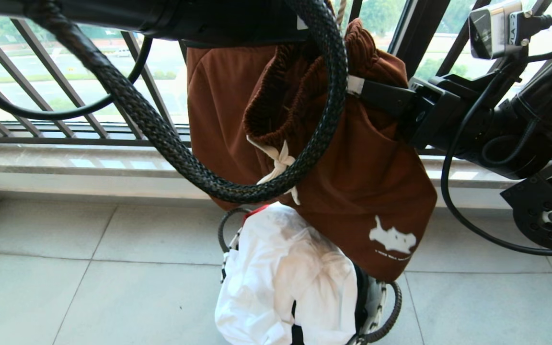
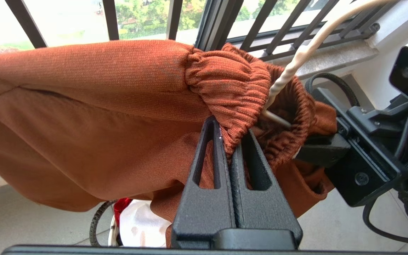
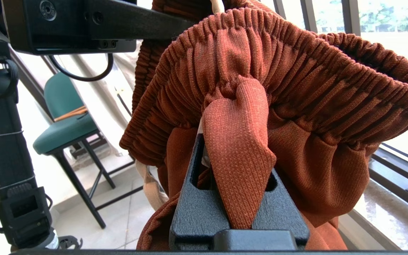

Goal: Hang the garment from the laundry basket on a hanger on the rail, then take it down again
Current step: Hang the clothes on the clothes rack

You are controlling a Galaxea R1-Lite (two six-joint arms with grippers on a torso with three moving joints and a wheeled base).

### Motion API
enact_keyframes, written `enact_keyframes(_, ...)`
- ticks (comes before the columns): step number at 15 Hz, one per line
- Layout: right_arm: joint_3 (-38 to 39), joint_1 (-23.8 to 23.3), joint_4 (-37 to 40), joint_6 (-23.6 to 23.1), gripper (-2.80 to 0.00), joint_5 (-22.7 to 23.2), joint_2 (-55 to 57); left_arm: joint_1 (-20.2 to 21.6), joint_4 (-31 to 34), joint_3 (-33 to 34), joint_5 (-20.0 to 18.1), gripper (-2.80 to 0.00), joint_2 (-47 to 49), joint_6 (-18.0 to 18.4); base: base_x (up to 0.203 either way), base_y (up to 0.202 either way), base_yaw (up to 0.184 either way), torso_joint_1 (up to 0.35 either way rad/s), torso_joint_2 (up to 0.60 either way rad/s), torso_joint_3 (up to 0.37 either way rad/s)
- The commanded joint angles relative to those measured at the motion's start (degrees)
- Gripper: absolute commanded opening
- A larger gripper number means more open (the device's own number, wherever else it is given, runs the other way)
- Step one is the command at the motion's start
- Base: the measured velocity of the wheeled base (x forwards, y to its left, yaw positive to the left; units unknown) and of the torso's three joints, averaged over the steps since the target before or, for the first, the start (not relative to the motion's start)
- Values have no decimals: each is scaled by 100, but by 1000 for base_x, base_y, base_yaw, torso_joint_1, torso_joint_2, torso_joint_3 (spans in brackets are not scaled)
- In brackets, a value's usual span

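Head view shows tiny, unreadable white lettering under the shorts' [image 1: 367, 158] animal print. Left hand [image 2: 231, 141] and right hand [image 3: 237, 170] each clamp the waistband

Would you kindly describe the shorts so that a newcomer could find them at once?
Start at the barred window; in front of it, above the basket of white cloth, hang rust-brown shorts, held between both grippers. Their gathered waistband, white drawstring and small white animal print mark them out.

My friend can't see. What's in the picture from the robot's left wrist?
The left gripper, shut, pinches the waistband of the rust-brown shorts. The cream hanger pokes into the waist, and a barred window is behind.
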Motion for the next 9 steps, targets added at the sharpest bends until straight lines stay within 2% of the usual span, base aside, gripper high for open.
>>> enact_keyframes(1, 0, -34, -38, 23, -280, 26, -22, -5, 12, -4, 18, -280, 41, -4, 0, 0, 0, 0, 0, 0)
enact_keyframes(2, 3, -34, -38, 23, -280, 31, -22, -5, 3, -4, 18, 0, 53, -4, 0, 0, 0, 0, 0, 0)
enact_keyframes(9, -1, -95, -38, 45, -280, 26, -78, -120, 12, 4, 27, 0, 47, -15, 0, 0, 0, 0, 0, 0)
